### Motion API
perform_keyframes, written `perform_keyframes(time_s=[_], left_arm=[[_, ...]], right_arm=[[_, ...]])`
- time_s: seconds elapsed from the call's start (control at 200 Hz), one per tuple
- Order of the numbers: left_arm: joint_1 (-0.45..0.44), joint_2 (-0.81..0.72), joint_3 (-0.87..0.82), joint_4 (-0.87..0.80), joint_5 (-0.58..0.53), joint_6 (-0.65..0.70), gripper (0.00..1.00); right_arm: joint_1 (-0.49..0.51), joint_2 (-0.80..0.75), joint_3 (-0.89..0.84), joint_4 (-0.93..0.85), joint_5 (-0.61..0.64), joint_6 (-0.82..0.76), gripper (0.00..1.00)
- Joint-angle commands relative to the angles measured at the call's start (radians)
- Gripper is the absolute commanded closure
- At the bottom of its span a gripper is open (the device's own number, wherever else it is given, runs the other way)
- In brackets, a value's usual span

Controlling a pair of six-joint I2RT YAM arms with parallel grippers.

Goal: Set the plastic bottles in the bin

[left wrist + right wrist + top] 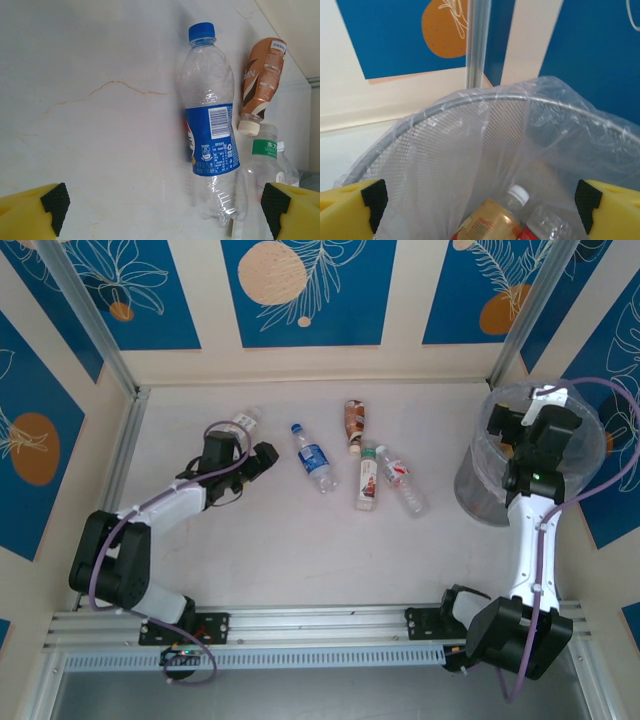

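The plastic bottles are split between bin and table. Inside the bin [445, 150], at the bottom of its clear liner, lie at least two: a gold-wrapped bottle [487, 222] with a white cap and a clear bottle [547, 225] touching it. In the top view five more lie on the table [250, 550]: a small clear bottle [245, 422] at the far left, a blue-labelled bottle [313, 458], a brown bottle [354, 423], and a brown-and-white bottle [367, 480] just beside a red-labelled bottle [402, 480]. The right gripper [510, 425] hangs over the bin, its fingers spread wide with nothing between them. The left gripper [262, 462] sits low over the table, just left of the blue-labelled bottle, fingers equally wide and empty. The task looks well short of half done, with five bottles left to move.
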State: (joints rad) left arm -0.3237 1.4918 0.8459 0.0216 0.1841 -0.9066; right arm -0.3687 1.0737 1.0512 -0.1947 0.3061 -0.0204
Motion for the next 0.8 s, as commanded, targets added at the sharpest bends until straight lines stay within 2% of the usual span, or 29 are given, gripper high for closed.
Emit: perform_keyframes(time_s=[0.0,0.11,0.215,0.295,0.485,0.61,0.66,0.72,0.795], left_arm=[[-0.009,0.032,0.051,-0.035,0.020,0.018,0.00],[-0.024,0.048,0.081,-0.073,0.007,0.032,0.00],[-0.037,0.063,0.117,-0.124,-0.018,0.047,0.00],[-0.046,0.076,0.140,-0.164,-0.042,0.050,0.01],[-0.065,0.120,0.186,-0.203,-0.050,0.058,0.00],[-0.088,0.148,0.230,-0.256,-0.089,0.064,0.00],[-0.097,0.165,0.263,-0.290,-0.088,0.080,0.00],[-0.116,0.186,0.303,-0.314,-0.071,0.122,0.01],[-0.157,0.205,0.358,-0.372,-0.156,0.148,0.01]], right_arm=[[0.001,-0.018,0.080,-0.129,0.081,0.182,0.01],[0.000,-0.008,0.149,-0.244,0.055,0.317,0.01],[0.000,0.001,0.194,-0.316,-0.101,0.306,0.01],[0.002,0.012,0.207,-0.329,-0.199,0.323,0.01],[0.010,-0.001,0.190,-0.307,-0.299,0.417,0.01],[0.044,-0.007,0.216,-0.346,-0.398,0.421,0.01],[0.083,-0.005,0.243,-0.391,-0.392,0.404,0.01],[0.138,-0.004,0.263,-0.431,-0.323,0.397,0.01],[0.207,-0.010,0.255,-0.436,-0.287,0.369,0.01]])
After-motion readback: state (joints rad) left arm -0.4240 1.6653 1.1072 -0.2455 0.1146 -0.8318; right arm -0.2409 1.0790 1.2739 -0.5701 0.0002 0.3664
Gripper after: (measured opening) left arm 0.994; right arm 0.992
